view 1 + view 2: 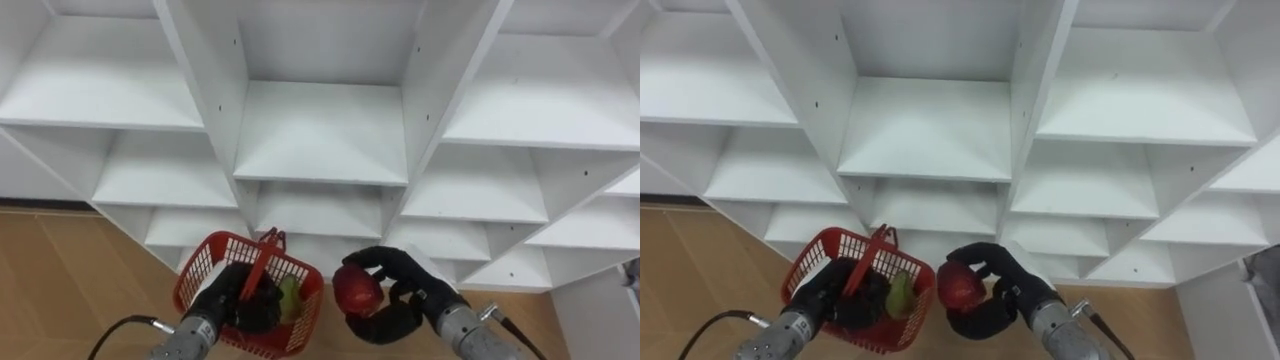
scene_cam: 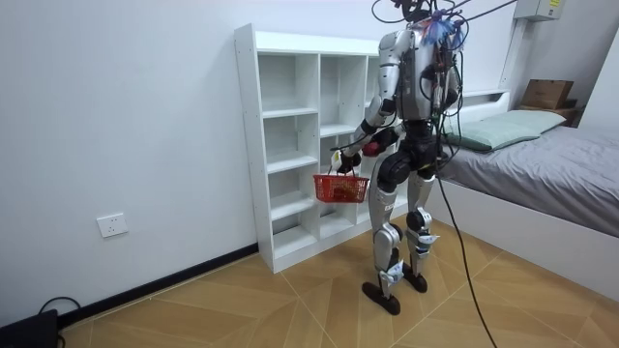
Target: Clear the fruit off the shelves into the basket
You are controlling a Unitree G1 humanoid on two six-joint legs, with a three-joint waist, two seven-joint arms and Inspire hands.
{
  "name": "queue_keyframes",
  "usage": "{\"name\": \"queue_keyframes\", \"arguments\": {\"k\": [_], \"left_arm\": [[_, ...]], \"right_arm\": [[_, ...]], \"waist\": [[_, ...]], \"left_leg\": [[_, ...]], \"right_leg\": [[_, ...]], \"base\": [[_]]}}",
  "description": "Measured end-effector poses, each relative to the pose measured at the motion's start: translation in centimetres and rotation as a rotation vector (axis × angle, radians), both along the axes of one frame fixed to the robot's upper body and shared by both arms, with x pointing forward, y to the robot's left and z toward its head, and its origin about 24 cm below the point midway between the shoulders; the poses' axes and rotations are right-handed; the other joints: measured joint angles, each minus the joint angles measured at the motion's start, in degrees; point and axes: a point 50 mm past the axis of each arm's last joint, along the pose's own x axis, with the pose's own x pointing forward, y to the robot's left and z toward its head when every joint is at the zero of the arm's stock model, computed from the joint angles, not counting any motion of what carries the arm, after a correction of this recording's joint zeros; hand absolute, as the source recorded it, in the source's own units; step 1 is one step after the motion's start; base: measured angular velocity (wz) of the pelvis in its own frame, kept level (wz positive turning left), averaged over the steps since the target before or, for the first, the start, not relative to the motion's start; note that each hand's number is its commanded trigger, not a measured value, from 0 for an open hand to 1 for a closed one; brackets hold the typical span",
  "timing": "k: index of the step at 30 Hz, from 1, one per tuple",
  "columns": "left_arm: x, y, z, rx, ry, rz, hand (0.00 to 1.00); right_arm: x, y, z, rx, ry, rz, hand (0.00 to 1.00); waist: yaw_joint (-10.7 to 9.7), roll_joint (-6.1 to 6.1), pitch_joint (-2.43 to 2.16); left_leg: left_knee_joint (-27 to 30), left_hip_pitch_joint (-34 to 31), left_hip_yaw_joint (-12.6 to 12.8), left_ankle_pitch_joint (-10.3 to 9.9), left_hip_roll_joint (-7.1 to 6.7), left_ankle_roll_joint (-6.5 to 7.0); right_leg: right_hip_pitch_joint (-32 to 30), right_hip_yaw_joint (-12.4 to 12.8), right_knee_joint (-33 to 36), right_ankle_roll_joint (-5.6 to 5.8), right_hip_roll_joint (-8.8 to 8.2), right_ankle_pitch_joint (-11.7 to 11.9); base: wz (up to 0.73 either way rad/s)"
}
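Observation:
A red plastic basket [image 1: 205,262] [image 1: 812,258] [image 2: 338,188] hangs from my left hand [image 1: 243,296] [image 1: 845,292], whose fingers are curled round its red handle [image 1: 262,258]. A green fruit [image 1: 289,297] [image 1: 900,293] lies inside it. My right hand [image 1: 400,290] [image 1: 997,285] is shut on a red apple [image 1: 357,290] [image 1: 960,286], holding it just right of the basket's rim. I stand facing the white closet [image 1: 322,130] [image 2: 290,145], whose visible shelves are bare.
Wooden floor [image 1: 70,270] lies below the shelves. In the room view a bed [image 2: 542,164] stands behind me at the room view's right, and a wall socket [image 2: 112,225] sits low at the room view's left.

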Motion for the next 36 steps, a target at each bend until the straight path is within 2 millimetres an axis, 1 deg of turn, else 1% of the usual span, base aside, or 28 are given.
{"name": "queue_keyframes", "arguments": {"k": [6, 10, 14, 23, 29, 36], "left_arm": [[0.0, -0.1, 0.0, -0.001, -0.005, -0.002, 1.0], [0.0, -0.4, 0.0, -0.003, -0.004, -0.01, 1.0], [0.0, -1.0, -0.1, -0.018, -0.004, -0.019, 1.0], [0.0, -1.9, -0.1, -0.065, 0.019, -0.077, 1.0], [-0.1, -2.2, -0.1, -0.082, 0.03, -0.103, 1.0], [-0.1, -2.2, -0.2, -0.083, 0.034, -0.107, 1.0]], "right_arm": [[0.0, 0.1, 0.0, -0.012, -0.003, 0.01, 1.0], [-0.1, 0.5, -0.1, -0.019, -0.005, 0.032, 1.0], [0.5, 0.9, 0.3, -0.011, -0.029, 0.032, 1.0], [1.5, 2.5, 1.2, 0.017, -0.074, 0.08, 1.0], [2.1, 2.8, 2.2, 0.03, -0.117, 0.091, 1.0], [2.1, 2.9, 2.2, 0.032, -0.116, 0.093, 1.0]], "waist": [[-0.06, 0.02, 0.02], [0.4, 0.14, 0.06], [0.67, 0.75, 0.44], [0.57, 0.86, 0.46], [0.57, 0.87, 0.45], [0.55, 0.91, 0.42]], "left_leg": [[-0.02, 0.0, 0.0, -0.05, 0.16, -0.06], [0.06, 0.2, 0.12, -0.1, 0.37, -0.15], [0.11, 0.21, 0.49, -0.14, 0.48, -0.21], [0.08, 0.0, 0.59, -0.23, 0.55, -0.34], [0.07, 0.03, 0.61, -0.24, 0.57, -0.35], [0.05, 0.05, 0.62, -0.24, 0.57, -0.35]], "right_leg": [[0.04, -0.05, 0.02, -0.12, 0.15, 0.16], [0.23, 0.02, -0.12, -0.23, 0.36, 0.32], [0.02, 1.05, -0.08, -0.32, 0.61, 0.43], [-0.3, 1.43, -0.21, -0.34, 0.77, 0.43], [-0.34, 1.4, -0.14, -0.35, 0.8, 0.43], [-0.39, 1.44, -0.03, -0.35, 0.8, 0.44]], "base": [[0.0], [0.0], [-0.06], [-0.01], [0.0], [0.0]]}}
